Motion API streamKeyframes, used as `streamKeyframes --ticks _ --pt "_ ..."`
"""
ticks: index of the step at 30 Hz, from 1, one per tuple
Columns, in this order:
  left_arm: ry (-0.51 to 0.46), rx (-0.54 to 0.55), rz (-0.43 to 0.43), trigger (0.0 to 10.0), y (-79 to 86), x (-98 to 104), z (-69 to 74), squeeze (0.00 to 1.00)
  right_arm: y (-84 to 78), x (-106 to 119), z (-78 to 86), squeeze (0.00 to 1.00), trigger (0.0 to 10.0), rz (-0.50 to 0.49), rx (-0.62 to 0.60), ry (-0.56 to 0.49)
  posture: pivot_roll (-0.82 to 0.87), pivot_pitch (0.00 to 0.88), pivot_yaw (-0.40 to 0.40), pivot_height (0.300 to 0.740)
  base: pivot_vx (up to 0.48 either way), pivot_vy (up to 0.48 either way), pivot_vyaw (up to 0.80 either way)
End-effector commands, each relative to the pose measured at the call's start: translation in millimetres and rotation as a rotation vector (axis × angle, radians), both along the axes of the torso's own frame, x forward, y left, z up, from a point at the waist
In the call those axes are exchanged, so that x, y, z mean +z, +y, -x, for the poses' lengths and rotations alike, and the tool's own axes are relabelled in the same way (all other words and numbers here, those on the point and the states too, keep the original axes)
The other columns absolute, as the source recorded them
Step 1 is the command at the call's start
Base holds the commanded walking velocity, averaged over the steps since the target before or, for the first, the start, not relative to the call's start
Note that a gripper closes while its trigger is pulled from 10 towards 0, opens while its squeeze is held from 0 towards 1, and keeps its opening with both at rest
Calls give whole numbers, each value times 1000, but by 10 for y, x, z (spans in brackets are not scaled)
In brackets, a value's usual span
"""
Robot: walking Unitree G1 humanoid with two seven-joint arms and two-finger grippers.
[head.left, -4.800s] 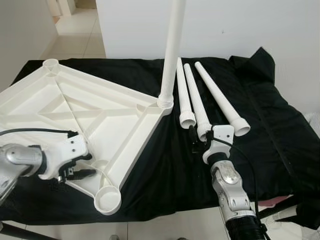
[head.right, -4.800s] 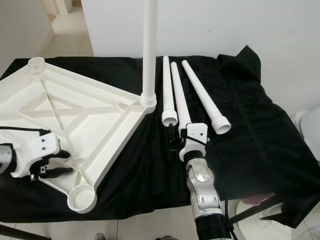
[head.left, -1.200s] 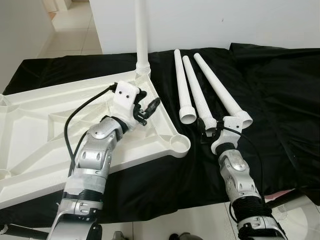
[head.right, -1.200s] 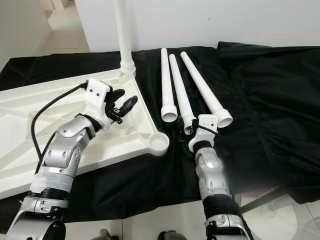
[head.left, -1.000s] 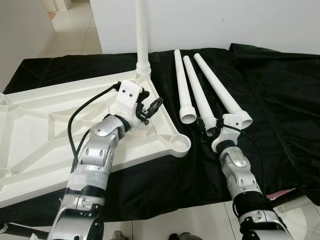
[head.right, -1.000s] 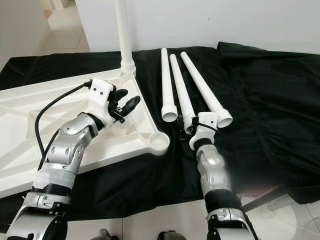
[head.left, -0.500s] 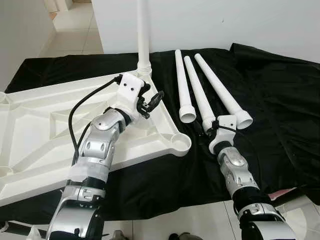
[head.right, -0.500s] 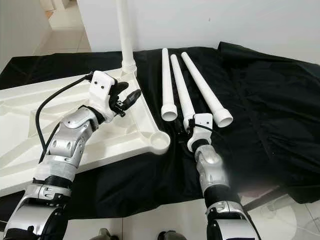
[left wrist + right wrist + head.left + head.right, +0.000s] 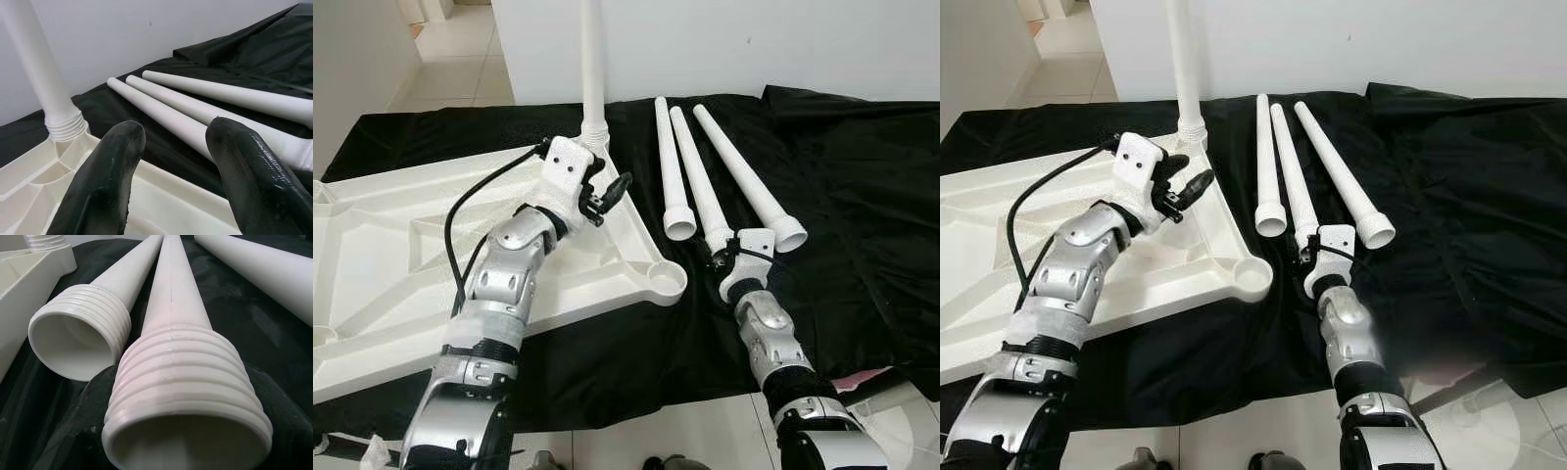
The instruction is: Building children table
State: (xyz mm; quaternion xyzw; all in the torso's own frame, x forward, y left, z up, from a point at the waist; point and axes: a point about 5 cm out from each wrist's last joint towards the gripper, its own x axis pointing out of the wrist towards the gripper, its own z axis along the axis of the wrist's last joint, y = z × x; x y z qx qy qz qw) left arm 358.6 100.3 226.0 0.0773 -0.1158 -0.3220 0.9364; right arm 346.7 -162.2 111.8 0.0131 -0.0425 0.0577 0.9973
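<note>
Right wrist view: the middle leg [image 9: 188,377], white and tapered with a ribbed threaded end, lies on the black cloth [image 9: 842,196] between the right gripper [image 9: 717,257] fingers, clamped. Beside it, left gripper [image 9: 610,193] fingers spread above the upturned tabletop [image 9: 391,255].

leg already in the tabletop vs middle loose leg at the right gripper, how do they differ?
The mounted leg stands upright; the middle loose leg lies flat on the black cloth.
The mounted leg's threaded end sits in a corner socket of the tabletop; the middle leg's threaded end is free, with the right gripper at it.
The open left gripper hovers near the mounted leg.
Both are white, tapered plastic.
</note>
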Motion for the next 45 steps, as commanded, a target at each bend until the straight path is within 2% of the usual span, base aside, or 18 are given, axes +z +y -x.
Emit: streamKeyframes --ticks 1,2,3,11,12,15,16,17,18,26,34,35,38,39,40,42,43,45 --pt "-14 127 26 10000 60 9 -44 0 28 -22 0 0 0 3 -6 1 -54 81 13 740 0 0 0" --pt "-14 128 23 10000 62 6 -48 0 38 -15 3 0 4471 13 -20 -10 -50 80 12 740 0 0 0" --pt "-13 130 21 10000 63 2 -52 0 51 -11 7 0 10000 16 -29 -19 -50 81 11 740 0 0 0" --pt "-24 146 0 10000 79 14 -65 0 129 66 37 0 10000 -12 -43 -82 -57 79 9 740 0 0 0" --pt "-23 146 -4 10000 81 4 -66 0 116 74 40 0 4941 -15 -46 -90 -56 75 2 740 0 0 0" --pt "-22 146 -8 10000 83 -5 -69 0 108 76 41 0 4941 -16 -48 -95 -56 75 2 740 0 0 0" --pt "-21 147 -13 10000 83 -18 -65 0 96 97 44 0 0 -49 -51 -108 -60 76 -6 740 0 0 0" --pt "-21 147 -13 10000 83 -18 -65 0 96 97 44 0 0 -49 -51 -108 -60 76 -6 740 0 0 0" --pt "9 139 -4 10000 79 -90 -33 0 65 185 54 0 10000 -76 -72 -156 -65 75 -18 740 0 0 0" --pt "31 110 27 10000 63 -145 24 0 10 373 74 0 10000 -56 -75 -254 -59 68 -15 740 0 0 0" --pt "34 37 70 10000 86 33 -34 0 57 913 62 0 10000 23 -15 -463 -59 49 5 740 0 0 0" --pt "33 34 79 10000 98 58 -40 118 81 961 70 0 10000 33 -5 -483 -59 49 5 740 0 0 0" --pt "32 33 86 10000 105 71 -41 118 94 986 80 0 10000 40 0 -493 -60 48 7 740 0 0 0" --pt "35 21 96 10000 120 102 -41 608 136 1050 100 0 10000 51 17 -523 -62 50 8 740 0 0 0" --pt "38 7 116 10000 139 140 -40 796 179 1110 123 0 10000 51 38 -549 -61 46 6 740 0 0 0" --pt "40 -3 130 10000 151 166 -39 796 208 1151 139 0 10000 50 53 -565 -61 46 6 740 0 0 0" --pt "42 -9 138 10000 159 182 -39 1000 225 1175 151 0 10000 49 62 -573 -61 46 6 740 0 0 0" --pt "24 -64 155 10000 178 282 -2 1000 306 1331 188 0 10000 42 105 -632 -60 39 5 740 0 0 0"
